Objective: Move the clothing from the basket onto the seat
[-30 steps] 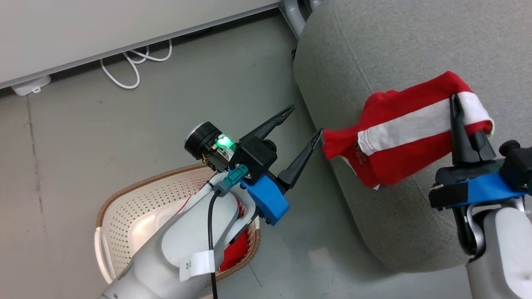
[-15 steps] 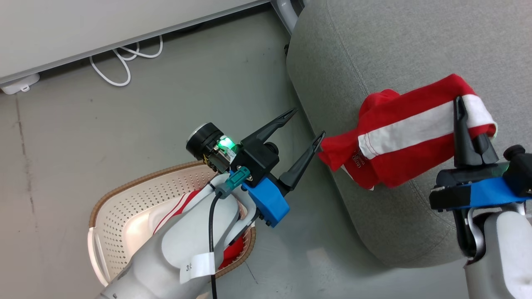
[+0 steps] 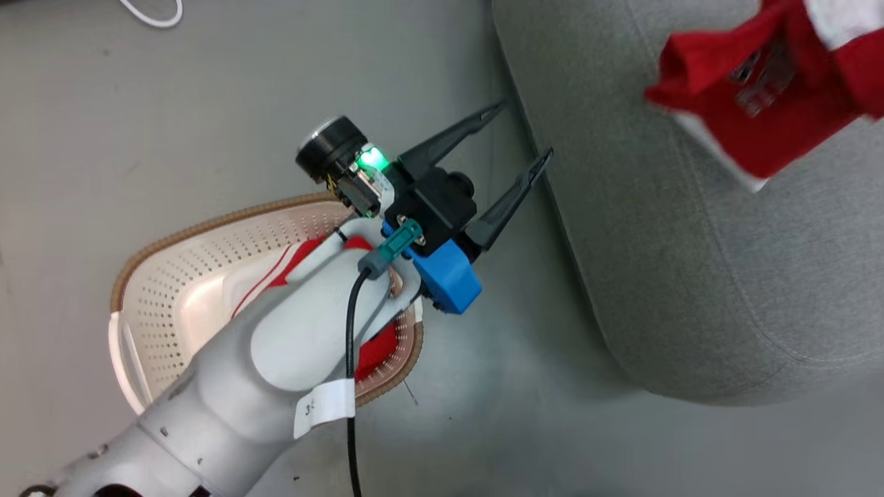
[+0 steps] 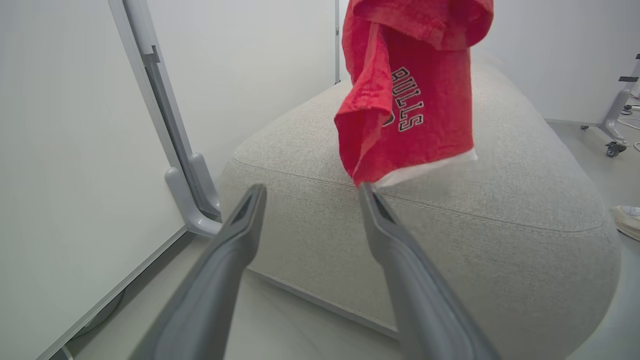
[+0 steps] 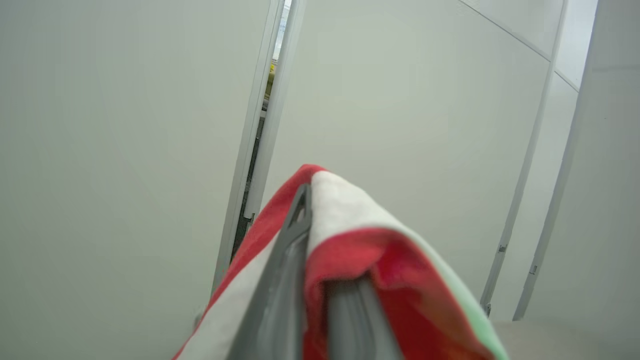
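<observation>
Clothing (image 4: 405, 100) hangs clamped in the right gripper (image 5: 320, 240) over the seat (image 4: 500, 200); left gripper (image 3: 527, 128) stands wide open, holding nothing

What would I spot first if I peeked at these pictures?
The bright red fabric garment with white trim and lettering jumps out. It dangles over the big grey fabric couch cushion at the head view's upper right, pinched in the shut right gripper. Next comes the open left gripper mid-picture, its green light glowing, just beyond the oval cream plastic basket that holds more red clothing.
</observation>
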Robot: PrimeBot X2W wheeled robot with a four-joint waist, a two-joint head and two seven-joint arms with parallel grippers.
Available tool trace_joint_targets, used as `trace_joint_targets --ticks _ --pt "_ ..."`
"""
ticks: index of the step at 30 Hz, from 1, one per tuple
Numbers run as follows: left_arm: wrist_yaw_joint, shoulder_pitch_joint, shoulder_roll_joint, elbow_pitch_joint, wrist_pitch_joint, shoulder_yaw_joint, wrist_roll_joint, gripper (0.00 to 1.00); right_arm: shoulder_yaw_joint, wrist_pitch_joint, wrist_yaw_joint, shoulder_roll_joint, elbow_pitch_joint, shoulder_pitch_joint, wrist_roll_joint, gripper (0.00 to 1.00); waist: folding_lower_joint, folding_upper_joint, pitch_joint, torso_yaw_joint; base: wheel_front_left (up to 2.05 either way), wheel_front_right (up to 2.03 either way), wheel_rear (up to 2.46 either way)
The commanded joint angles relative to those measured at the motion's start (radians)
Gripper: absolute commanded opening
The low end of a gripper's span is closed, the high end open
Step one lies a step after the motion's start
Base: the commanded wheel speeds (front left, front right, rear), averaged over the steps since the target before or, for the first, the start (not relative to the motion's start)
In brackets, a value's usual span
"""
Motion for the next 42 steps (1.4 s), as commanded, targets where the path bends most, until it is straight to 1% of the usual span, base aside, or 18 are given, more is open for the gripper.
trace_joint_targets --ticks 1,5,9,11,13,16,22,27,32,33,34,38,42 --pt "-0.002 -0.041 0.017 -0.005 0.003 -0.009 0.01 1.0 -0.031 -0.001 0.0 -0.04 0.002 -0.064 -0.002 0.0 -0.0001 0.0 0.105 0.021 0.0 0.0 0.0" --pt "-0.002 -0.101 0.037 -0.023 0.011 -0.02 0.021 1.0 -0.103 -0.001 0.0 -0.147 0.021 -0.196 0.0 0.0 -0.0001 0.0 0.189 0.026 0.0 0.0 0.0" --pt "-0.002 -0.141 0.056 -0.045 0.026 -0.027 0.028 1.0 -0.165 -0.001 0.0 -0.254 0.086 -0.293 0.028 0.0 -0.0001 0.0 0.261 0.023 0.0 0.0 0.0" --pt "-0.002 -0.153 0.067 -0.051 0.027 -0.026 0.03 1.0 -0.182 -0.001 0.0 -0.285 0.102 -0.317 0.023 0.0 -0.0001 0.0 0.284 0.02 0.0 0.0 0.0" --pt "-0.002 -0.159 0.073 -0.056 0.029 -0.03 0.031 1.0 -0.196 -0.001 0.0 -0.295 0.133 -0.31 0.013 0.0 -0.0001 0.0 0.302 0.016 0.0 0.0 0.0" --pt "-0.002 -0.161 0.075 -0.061 0.029 -0.036 0.032 1.0 -0.19 -0.001 0.0 -0.29 0.198 -0.266 -0.018 0.0 -0.0001 0.0 0.314 0.011 0.0 0.0 0.0" --pt "-0.002 -0.17 0.083 -0.069 0.037 -0.046 0.032 1.0 -0.198 -0.001 0.0 -0.222 0.33 -0.193 -0.05 0.0 -0.0001 0.0 0.33 0.007 0.0 0.0 0.0" --pt "0.004 -0.182 0.093 -0.079 0.044 -0.045 0.03 1.0 -0.172 -0.001 0.0 -0.168 0.404 -0.159 -0.057 0.0 -0.0001 0.0 0.35 0.006 0.0 0.0 0.0" --pt "0.007 -0.189 0.097 -0.085 0.043 -0.047 0.026 1.0 -0.159 -0.001 0.0 -0.146 0.466 -0.151 -0.055 0.0 -0.0001 0.0 0.362 0.011 0.0 0.0 0.0" --pt "0.008 -0.189 0.095 -0.084 0.042 -0.048 0.026 1.0 -0.162 -0.001 0.0 -0.146 0.466 -0.153 -0.054 0.35 -0.0001 0.0 0.363 0.013 0.0 0.0 0.0" --pt "0.008 -0.19 0.093 -0.082 0.04 -0.049 0.024 1.0 -0.167 -0.001 0.0 -0.143 0.461 -0.152 -0.049 1.0 -0.0001 0.0 0.361 0.015 0.0 0.0 0.0" --pt "0.015 -0.176 0.084 -0.073 0.027 -0.047 0.017 1.0 -0.184 -0.001 0.0 -0.124 0.432 -0.098 -0.042 1.0 -0.0001 0.0 0.333 0.018 0.0 0.0 0.0" --pt "0.021 -0.146 0.07 -0.053 0.008 -0.041 0.005 1.0 -0.195 -0.001 0.0 -0.088 0.36 0.019 -0.045 1.0 -0.0001 0.0 0.27 0.019 0.0 0.0 0.0"
